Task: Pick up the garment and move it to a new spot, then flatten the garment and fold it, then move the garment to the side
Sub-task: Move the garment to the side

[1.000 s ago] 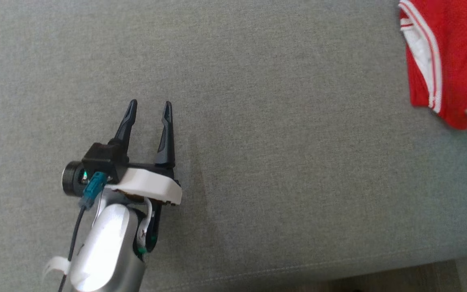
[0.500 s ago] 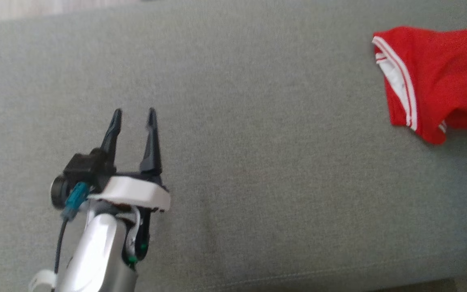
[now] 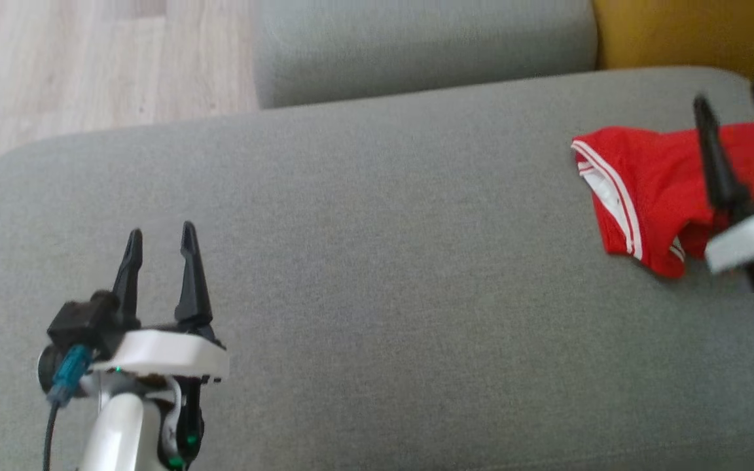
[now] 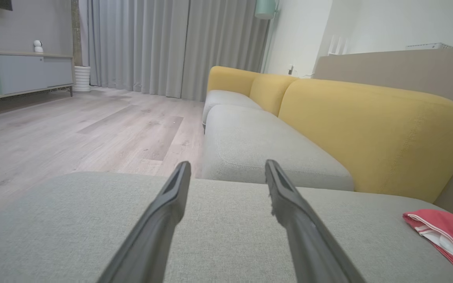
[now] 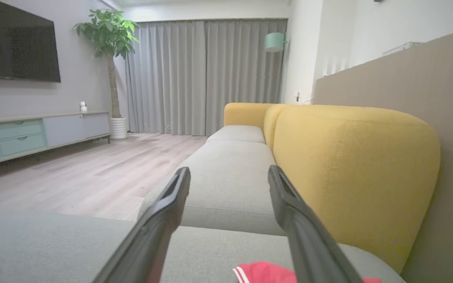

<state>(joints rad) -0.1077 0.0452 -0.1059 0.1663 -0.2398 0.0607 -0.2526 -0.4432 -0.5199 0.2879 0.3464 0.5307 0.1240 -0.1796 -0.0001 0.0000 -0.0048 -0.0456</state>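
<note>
Head camera has swung since a second ago, so the whole view is shifted; the apparent shift of the cloth is not a real move. Real change: the right gripper (image 3: 730, 98) now shows at the right edge, blurred.

Garment (image 3: 645, 176): red with white trim, lying on the grey seat (image 3: 377, 281) at its right end, near the yellow backrest (image 3: 678, 26). It is a compact, layered bundle, somewhat rumpled, not spread flat.

Right gripper: jaws wide apart, nothing between them. In the head view its fingers cross the garment. In the right wrist view the gripper (image 5: 228, 169) points along the sofa, with the garment (image 5: 266, 273) just at the bottom edge between the fingers. Cannot tell whether it touches the cloth.

Left gripper (image 3: 161, 234): jaws apart, empty, over bare seat, well apart from the garment. In the left wrist view the gripper (image 4: 227, 165) has the garment (image 4: 450, 232) far off to its right.

Judgement: this looks like the last step, with the bundle set to the side and the grip let go. A first approach to a heap not yet handled cannot be ruled out.

Next move, if it is set aside: lift the right arm clear without a finger catching a fold and dragging the bundle open. If it is a pick-up: lower and close on a top layer near the trimmed edge.
</note>
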